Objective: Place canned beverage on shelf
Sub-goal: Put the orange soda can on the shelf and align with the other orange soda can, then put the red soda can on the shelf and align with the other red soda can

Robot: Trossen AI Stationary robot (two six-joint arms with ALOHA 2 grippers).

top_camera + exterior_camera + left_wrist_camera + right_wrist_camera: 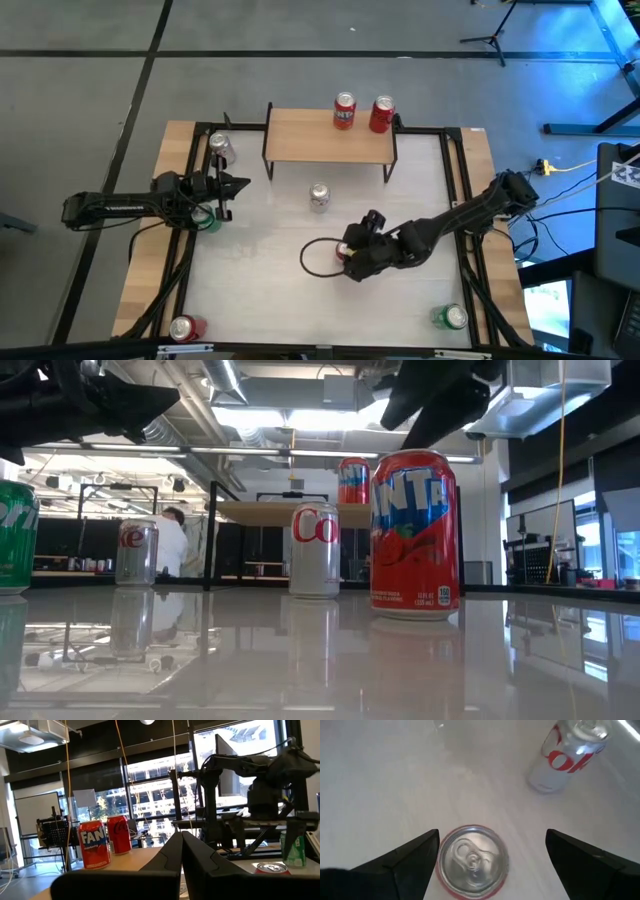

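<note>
Right hand (487, 855) (fingers spread) hovers over red can (472, 861).

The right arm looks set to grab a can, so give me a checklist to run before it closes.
1. Right gripper open: ok.
2. Red can upright, between the fingers: ok.
3. Fingers lowered around the can's sides: not yet.
4. Silver can apart from the gripper: ok.
5. Shelf has bare space beside its two red cans: ok.
6. Left gripper shut, off at the table's left: ok.
</note>
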